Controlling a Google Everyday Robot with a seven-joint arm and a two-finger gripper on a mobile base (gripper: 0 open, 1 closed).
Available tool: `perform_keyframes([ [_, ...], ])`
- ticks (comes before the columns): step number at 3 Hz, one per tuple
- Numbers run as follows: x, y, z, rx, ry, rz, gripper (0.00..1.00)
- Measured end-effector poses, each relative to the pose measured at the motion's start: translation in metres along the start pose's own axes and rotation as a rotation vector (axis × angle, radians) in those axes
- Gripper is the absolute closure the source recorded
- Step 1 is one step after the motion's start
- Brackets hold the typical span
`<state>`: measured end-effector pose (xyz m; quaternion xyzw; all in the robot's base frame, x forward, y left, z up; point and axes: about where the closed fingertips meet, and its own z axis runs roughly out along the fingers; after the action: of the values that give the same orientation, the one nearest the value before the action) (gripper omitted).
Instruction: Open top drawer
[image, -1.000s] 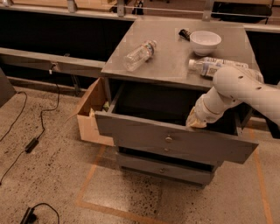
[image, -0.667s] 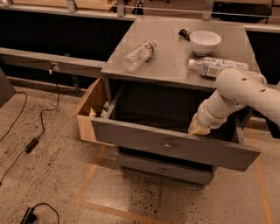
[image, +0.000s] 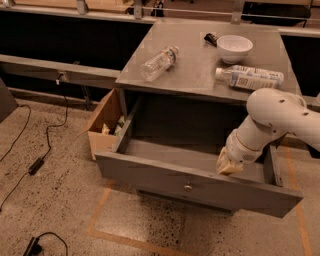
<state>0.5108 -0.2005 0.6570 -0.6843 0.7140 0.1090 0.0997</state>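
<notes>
The top drawer (image: 165, 181) is a wide dark-grey drawer with a small round metal knob (image: 188, 188) at the centre of its front panel. It stands pulled far out of the grey cabinet, and its inside looks empty. My gripper (image: 228, 167) is at the end of the white arm, just behind the drawer's front panel to the right of the knob, reaching down into the drawer. Its tip is hidden behind the panel's top edge.
The cabinet top (image: 200, 70) carries a clear plastic bottle (image: 159, 62), a white bowl (image: 234, 47), a labelled bottle (image: 250, 77) lying on its side and a small dark object (image: 210, 38). A cardboard box (image: 105, 125) stands to the cabinet's left. Cables (image: 35, 165) lie on the floor.
The drawer has slid further out toward the camera, and my gripper has moved with it, staying behind the front panel.
</notes>
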Motion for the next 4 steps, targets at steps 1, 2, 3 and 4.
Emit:
perform_keyframes([
  [1, 0.001, 0.030, 0.004, -0.059, 0.002, 0.024, 1.00],
  [2, -0.001, 0.043, 0.003, -0.064, -0.005, 0.055, 1.00],
  [3, -0.008, 0.032, -0.022, 0.031, -0.082, 0.106, 1.00],
  [4, -0.016, 0.011, -0.058, 0.127, -0.182, 0.129, 1.00],
])
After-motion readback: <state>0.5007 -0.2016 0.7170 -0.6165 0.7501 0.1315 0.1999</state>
